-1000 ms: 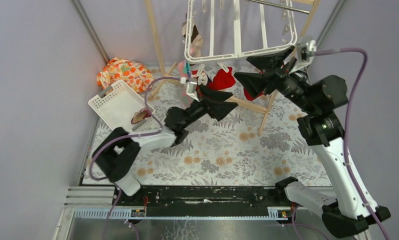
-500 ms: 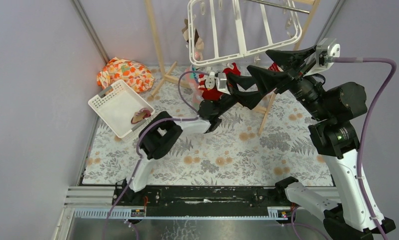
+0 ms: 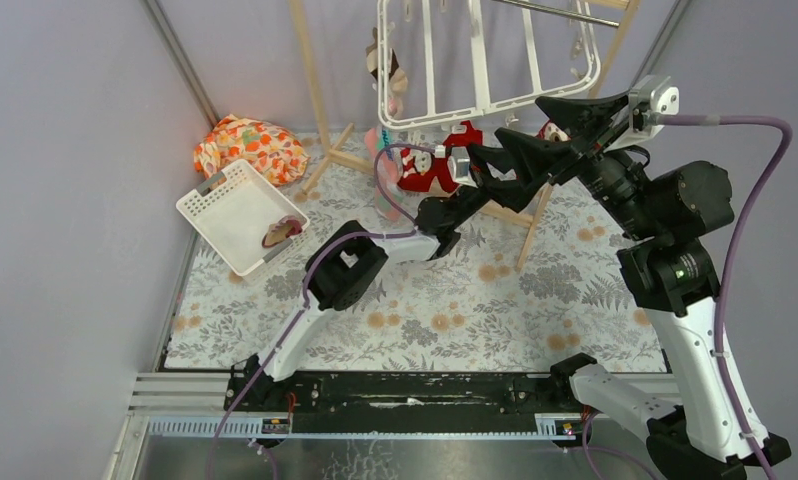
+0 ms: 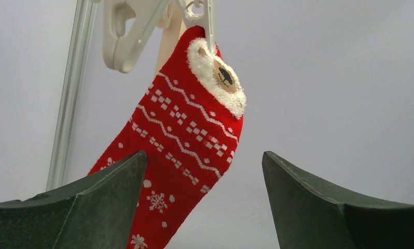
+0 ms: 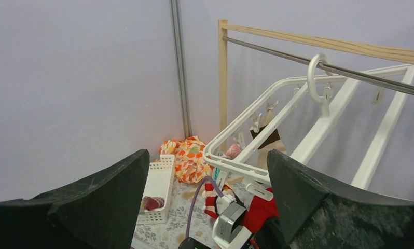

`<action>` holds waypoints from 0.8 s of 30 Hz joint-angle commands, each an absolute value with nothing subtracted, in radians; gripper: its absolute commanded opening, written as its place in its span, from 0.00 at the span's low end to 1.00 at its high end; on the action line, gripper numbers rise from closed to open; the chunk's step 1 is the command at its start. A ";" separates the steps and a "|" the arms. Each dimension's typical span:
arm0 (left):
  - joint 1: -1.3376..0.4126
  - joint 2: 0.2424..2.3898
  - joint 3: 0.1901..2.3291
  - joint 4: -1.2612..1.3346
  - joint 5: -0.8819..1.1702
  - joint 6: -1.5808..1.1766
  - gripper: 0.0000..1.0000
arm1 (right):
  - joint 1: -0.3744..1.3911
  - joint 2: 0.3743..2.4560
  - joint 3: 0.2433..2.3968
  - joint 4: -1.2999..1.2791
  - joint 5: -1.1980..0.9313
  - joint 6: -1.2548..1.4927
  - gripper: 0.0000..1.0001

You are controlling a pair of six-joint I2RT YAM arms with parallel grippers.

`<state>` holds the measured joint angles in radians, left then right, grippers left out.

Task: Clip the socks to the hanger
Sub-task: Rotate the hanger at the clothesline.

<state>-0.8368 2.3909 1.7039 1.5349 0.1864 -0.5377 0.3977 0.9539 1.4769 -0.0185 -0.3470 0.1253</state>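
Observation:
The white hanger (image 3: 480,60) hangs by its hook (image 5: 319,72) from the rack's rail. A red patterned sock (image 4: 187,135) hangs from one of its white clips (image 4: 124,36). My left gripper (image 4: 204,161) is open and empty just below this sock, which is nearer its left finger. In the top view my left gripper (image 3: 495,175) sits under the hanger's near edge, by the red socks (image 3: 430,170). My right gripper (image 5: 207,161) is open and empty above the hanger (image 5: 298,140), and shows at the hanger's right corner (image 3: 515,120). A maroon striped sock (image 3: 280,232) lies in the basket.
A white slotted basket (image 3: 225,205) stands at the left on the floral mat. An orange floral cloth bundle (image 3: 250,145) lies behind it. Wooden rack poles (image 3: 310,70) stand at the back. A brown-and-tan sock (image 5: 270,137) hangs at the hanger's far left side.
My left arm has swung right, under the hanger's near edge. My right arm rose and drew right, then held. The hanger shifted slightly.

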 commanded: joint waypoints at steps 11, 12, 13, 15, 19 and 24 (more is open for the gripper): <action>-0.832 2.158 1.461 1.620 0.086 -0.329 0.90 | 0.403 0.955 1.452 0.019 -0.254 0.113 0.91; -0.828 2.124 1.430 1.620 0.072 -0.315 0.90 | 0.403 0.953 1.451 0.016 -0.239 0.111 0.91; -0.817 2.101 1.403 1.619 0.070 -0.316 0.89 | 0.403 0.949 1.449 0.015 -0.226 0.112 0.91; -0.791 2.060 1.356 1.618 0.091 -0.345 0.89 | 0.403 0.937 1.438 0.024 -0.188 0.113 0.91; -0.774 1.956 1.228 1.618 0.092 -0.286 0.88 | 0.403 0.941 1.454 0.032 -0.001 0.094 0.88; -0.711 1.858 1.140 1.615 0.103 -0.317 0.88 | 0.403 0.984 1.559 -0.048 0.203 0.068 0.86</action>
<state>-0.7540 1.9205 1.1854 1.5513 0.1078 -0.3367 0.3985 0.9638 1.4643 -0.0307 -0.0086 0.1020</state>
